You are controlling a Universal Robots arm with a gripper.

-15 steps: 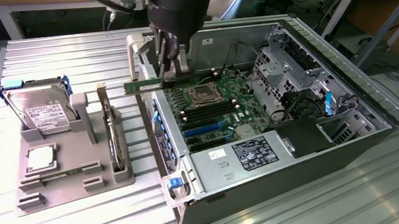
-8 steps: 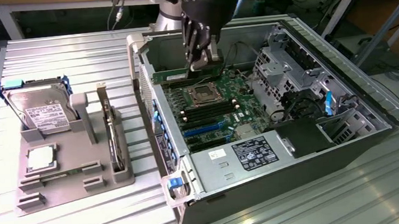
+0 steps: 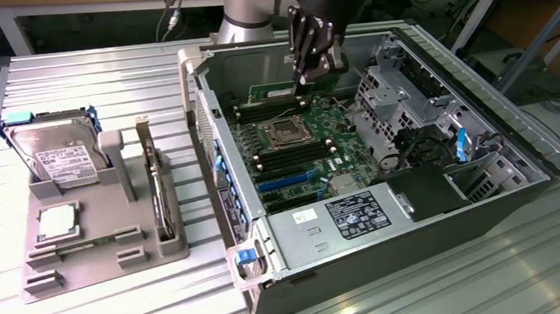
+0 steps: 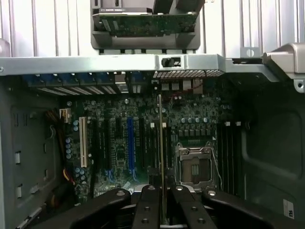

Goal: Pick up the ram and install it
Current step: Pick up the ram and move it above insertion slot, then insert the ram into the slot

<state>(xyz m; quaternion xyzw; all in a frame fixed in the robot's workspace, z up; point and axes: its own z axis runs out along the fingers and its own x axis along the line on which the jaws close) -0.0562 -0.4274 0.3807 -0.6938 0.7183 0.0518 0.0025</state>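
The end effector is clenched on the ram inside the open computer case, its long axis running 12-to-6 o'clock, above the memory slots at 6 o'clock

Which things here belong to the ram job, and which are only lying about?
Job: the ram, gripped in the claw; the motherboard in the open computer case.
Lying about: the hard drive, the processor chip, a second green board, all on the grey tray.
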